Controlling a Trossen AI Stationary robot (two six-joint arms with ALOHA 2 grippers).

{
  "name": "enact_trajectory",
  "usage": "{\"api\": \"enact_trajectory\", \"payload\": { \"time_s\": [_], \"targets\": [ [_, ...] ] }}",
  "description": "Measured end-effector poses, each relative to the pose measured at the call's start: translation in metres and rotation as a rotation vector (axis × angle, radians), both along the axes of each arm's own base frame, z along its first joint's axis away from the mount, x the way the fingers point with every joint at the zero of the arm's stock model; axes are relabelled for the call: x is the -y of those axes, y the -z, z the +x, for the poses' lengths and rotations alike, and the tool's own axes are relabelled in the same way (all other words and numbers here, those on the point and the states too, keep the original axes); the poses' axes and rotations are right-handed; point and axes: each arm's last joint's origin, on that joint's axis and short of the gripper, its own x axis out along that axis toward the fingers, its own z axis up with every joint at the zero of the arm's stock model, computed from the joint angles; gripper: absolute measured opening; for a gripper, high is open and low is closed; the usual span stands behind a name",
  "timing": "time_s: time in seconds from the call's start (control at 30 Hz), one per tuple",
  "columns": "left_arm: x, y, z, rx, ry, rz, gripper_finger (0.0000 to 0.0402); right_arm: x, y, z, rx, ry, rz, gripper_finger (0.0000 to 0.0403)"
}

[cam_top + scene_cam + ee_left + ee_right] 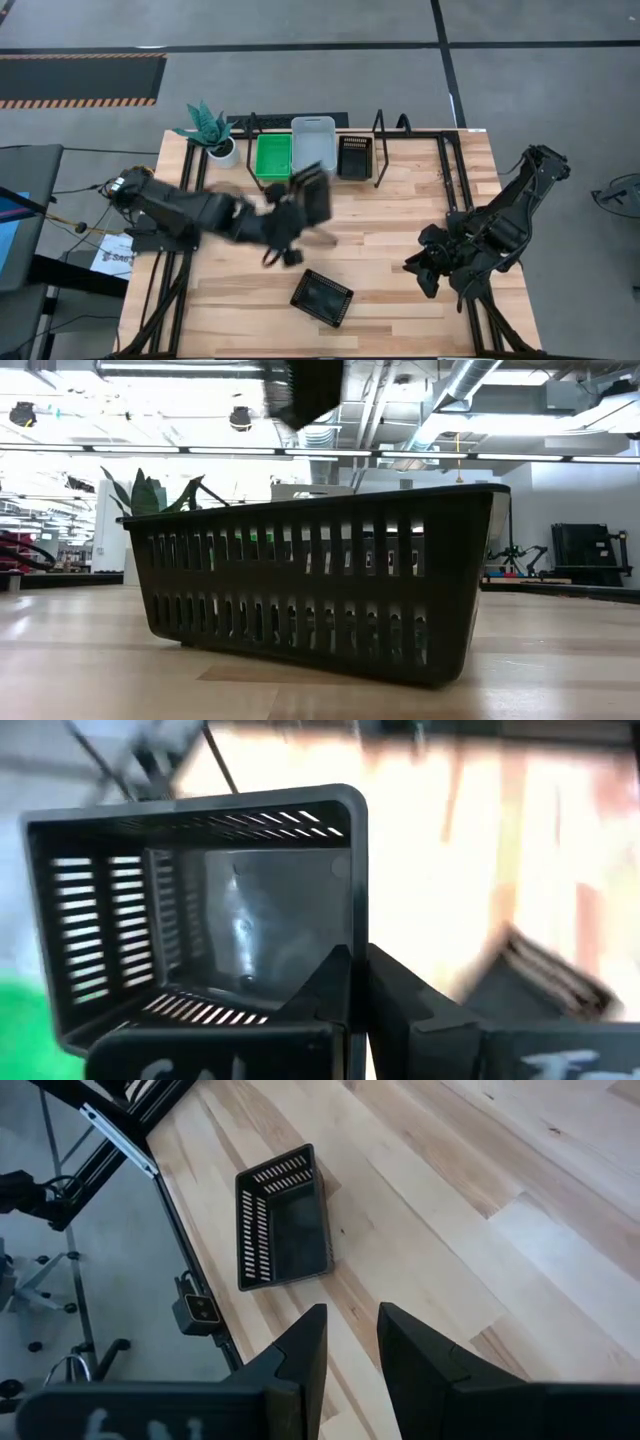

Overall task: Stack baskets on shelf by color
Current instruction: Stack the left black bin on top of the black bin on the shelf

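my left gripper (305, 192), clamped on the wall of a black mesh basket (314, 190), carries it above the table centre toward the shelf (420, 135) at 12 o'clock. good practice, in my judgement: keep it level and seat it squarely in the black stack (354, 156), the rightmost of three. the white baskets (312, 140) beside it and the upright loop (379, 130) crowd the approach. another black basket (321, 298) waits at 6 o'clock. my right gripper (352, 1342), fingers apart and empty, idles at 3 o'clock.

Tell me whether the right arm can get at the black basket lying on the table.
Probably yes: the black basket lies alone on bare wood, and the right hand holds nothing, with nothing between them.
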Motion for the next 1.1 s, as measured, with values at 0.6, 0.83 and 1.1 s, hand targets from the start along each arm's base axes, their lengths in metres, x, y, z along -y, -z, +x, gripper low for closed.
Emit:
{"api": "enact_trajectory", "payload": {
  "time_s": [0.6, 0.83, 1.1],
  "targets": [
    [-0.168, 0.002, 0.078, 0.174, 0.091, 0.191, 0.0, 0.001, 0.0, 0.0, 0.01, 0.013, -0.015, 0.0118],
    [-0.187, 0.034, 0.098, 0.074, 0.146, 0.232, 0.0, 0.001, 0.0, 0.0, 0.007, 0.013, -0.019, 0.0118],
    [-0.202, 0.045, 0.108, 0.032, 0.157, 0.278, 0.0, 0.002, 0.001, -0.001, -0.005, 0.013, -0.032, 0.0118]
  ]
}}
